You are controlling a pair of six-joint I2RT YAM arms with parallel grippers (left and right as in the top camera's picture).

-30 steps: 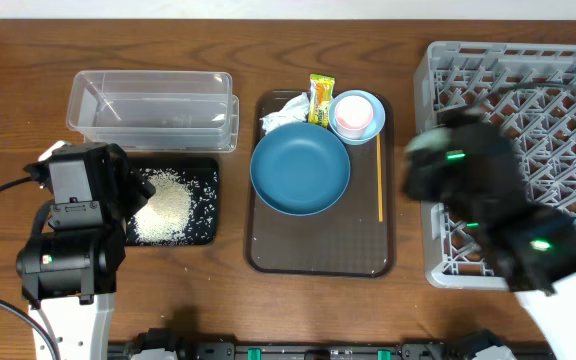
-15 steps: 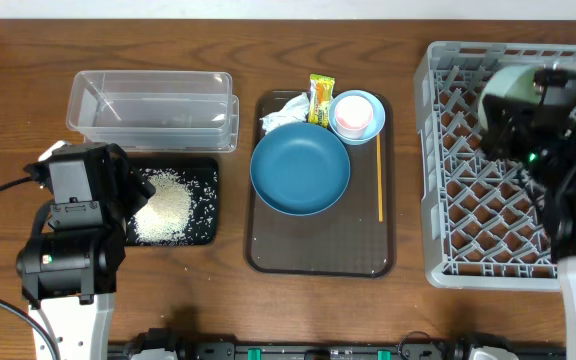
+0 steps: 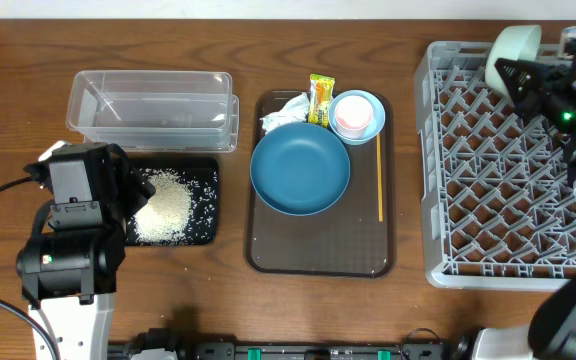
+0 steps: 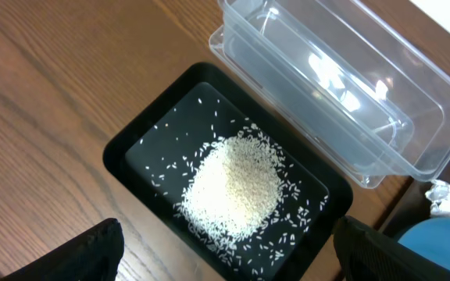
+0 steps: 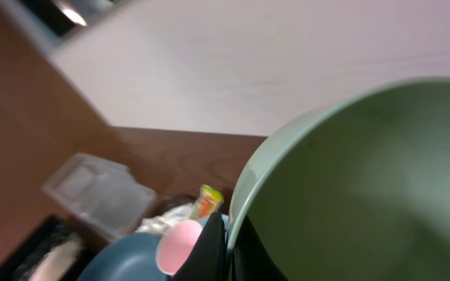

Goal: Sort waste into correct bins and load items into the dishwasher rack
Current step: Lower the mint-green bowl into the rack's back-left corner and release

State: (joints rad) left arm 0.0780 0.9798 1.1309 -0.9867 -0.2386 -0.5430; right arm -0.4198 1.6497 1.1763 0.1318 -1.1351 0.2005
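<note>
Grips a pale green bowl [image 3: 518, 45] on edge in the right hand [image 3: 508, 72], fingers closed on its rim, above the far rim of the grey rack [image 3: 488, 200]. Carries, on the brown serving tray [image 3: 318, 250] in the middle of the wooden worktop [image 3: 18, 60], a dark-blue plate [image 3: 300, 168]. Just beyond the plate: a crumpled tissue [image 3: 283, 108], a yellow-green wrapper [image 3: 320, 100] and a pink cup [image 3: 351, 115] sitting in a light-blue bowl [image 3: 373, 122]. Along the tray's right side, a thin orange stick [image 3: 379, 185]. Shows rice [image 3: 165, 210] heaped in the black tray [image 3: 203, 170], just beside the clear container [image 3: 153, 105] — left arm [image 3: 68, 240] overlapping the black tray's left edge.
</note>
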